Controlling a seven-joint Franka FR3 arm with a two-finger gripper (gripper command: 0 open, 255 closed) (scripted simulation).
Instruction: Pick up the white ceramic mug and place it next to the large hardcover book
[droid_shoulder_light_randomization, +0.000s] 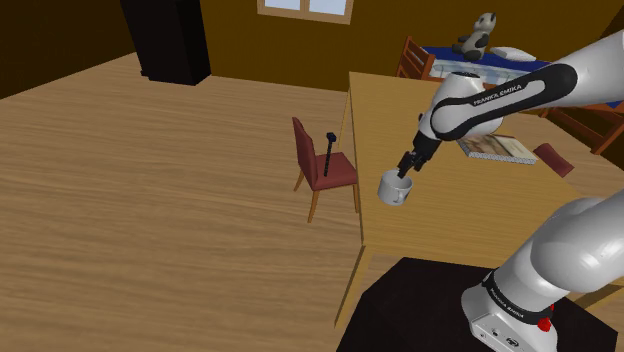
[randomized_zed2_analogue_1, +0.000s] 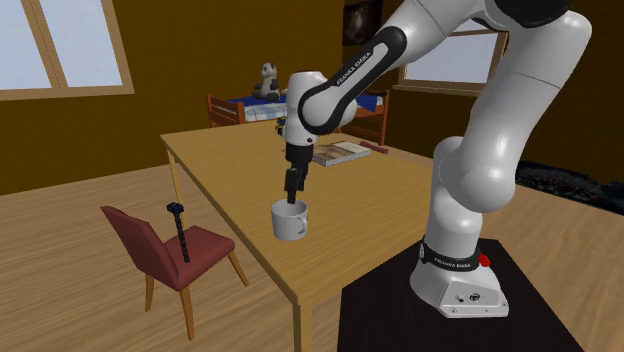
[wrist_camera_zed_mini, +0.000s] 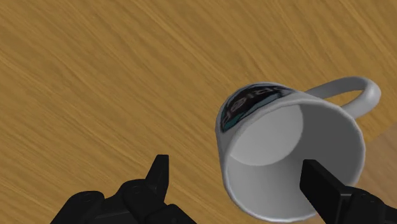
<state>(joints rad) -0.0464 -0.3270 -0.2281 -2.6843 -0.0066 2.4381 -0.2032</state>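
Item: black two-finger gripper (randomized_zed2_analogue_1: 291, 196). I am holding it open, empty; white printed handled mug (randomized_zed2_analogue_1: 290, 224) standing directly beneath, its rim wall lying between my fingers (wrist_camera_zed_mini: 159, 173).

Hardcover book (droid_shoulder_light_randomization: 497, 148) partly covered by the arm (droid_shoulder_light_randomization: 500, 95) in the shoulder view, end effector (randomized_zed2_analogue_1: 291, 203) tips lost behind the mug (randomized_zed2_analogue_1: 290, 222) rim, mug print (wrist_camera_zed_mini: 245, 105) unreadable, dark red item (droid_shoulder_light_randomization: 553, 158) beside the book unidentified, stand (droid_shoulder_light_randomization: 420, 310) cropped.

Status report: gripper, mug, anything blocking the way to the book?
Gripper open, poised over white mug, not gripping. Mug upright on table. Book farther along table; nothing visible between.
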